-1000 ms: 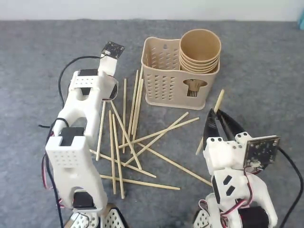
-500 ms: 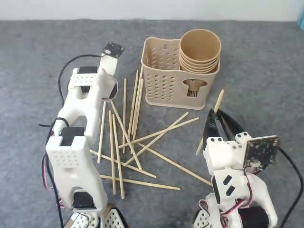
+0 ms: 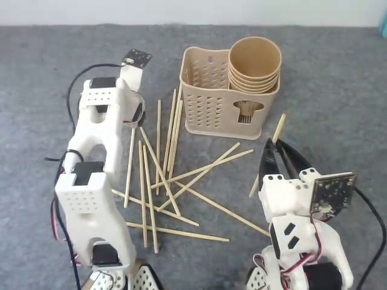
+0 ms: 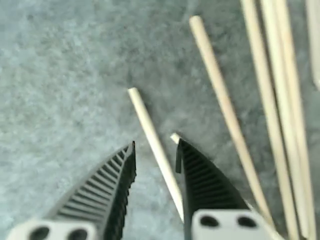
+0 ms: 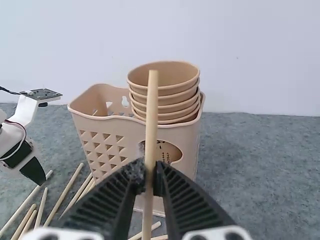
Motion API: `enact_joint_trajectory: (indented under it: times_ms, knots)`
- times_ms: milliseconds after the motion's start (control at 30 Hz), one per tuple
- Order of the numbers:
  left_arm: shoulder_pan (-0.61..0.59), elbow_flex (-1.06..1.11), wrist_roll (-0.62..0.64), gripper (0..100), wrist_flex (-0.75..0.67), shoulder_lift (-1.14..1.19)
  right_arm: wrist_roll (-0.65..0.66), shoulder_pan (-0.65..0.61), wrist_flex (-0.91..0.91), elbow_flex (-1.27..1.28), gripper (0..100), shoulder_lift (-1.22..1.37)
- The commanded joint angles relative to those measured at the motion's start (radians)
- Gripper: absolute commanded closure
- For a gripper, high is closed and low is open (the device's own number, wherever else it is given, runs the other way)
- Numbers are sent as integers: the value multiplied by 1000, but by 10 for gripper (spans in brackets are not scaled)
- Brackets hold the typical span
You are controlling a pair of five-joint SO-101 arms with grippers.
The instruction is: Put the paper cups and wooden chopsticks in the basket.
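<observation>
- The right pincer [image 5: 147, 172] is clamped shut on one held chopstick [image 5: 151, 115]. It grips high on the shaft, so the short end stands nearly upright above the fingertips.
- Straight ahead of that pincer stands the perforated basket [image 5: 107, 135]. The stack of paper cups [image 5: 165, 95] sits nested in one compartment, and the open compartment lies to the side of the cups.
- The held chopstick looks light, stiff and smooth. Pinched this far off-centre, it is likely to pivot between the pads, so it should probably be tipped slowly over the basket rim.
- The left pincer [image 4: 155, 147] is parted to a narrow gap, low over the grey mat [image 4: 60, 75], and holds nothing.
- A lying chopstick [image 4: 150, 130] runs between its two fingers, with its free end just beyond the tips.
- A second stick end [image 4: 174, 136] shows right beside one finger. I cannot tell whether it touches.
- More scattered chopsticks [image 3: 163, 175] lie to one side of this pincer.
- The lying chopstick is thin and flat on the mat, so the fingers must reach the mat on both sides of it. A hold nearer mid-length would balance better, and closing here could catch the neighbouring stick too.
- The cups look light and crushable, but they need no handling now.
</observation>
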Motion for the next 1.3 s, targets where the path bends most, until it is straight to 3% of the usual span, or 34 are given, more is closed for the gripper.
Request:
enact_joint_trajectory:
  times_ms: [0, 133, 300, 600, 767, 867, 1100, 1267]
  knots:
    - [-9, 22, -15, 869, -64, -8, -12, 13, 8, -8, 991, -4]
    - [6, 77, -92, 870, -71, 0, -12, 13, 8, -8, 991, -4]
    - [23, 84, -103, 870, -61, 20, -12, 10, 8, -8, 991, -4]
    - [21, 87, -103, 871, 133, 81, -12, 10, 8, -8, 991, -4]
    - [5, 35, -6, 998, 167, 98, -12, 10, 7, -8, 991, -4]
    - [9, 12, 34, 988, 176, 87, -12, 16, 7, -8, 991, -4]
    - [8, -202, 44, 988, 399, -49, -11, 10, -24, -26, 991, -4]
    - [3, -259, 44, 988, 459, -226, -11, 10, -125, -78, 991, -2]
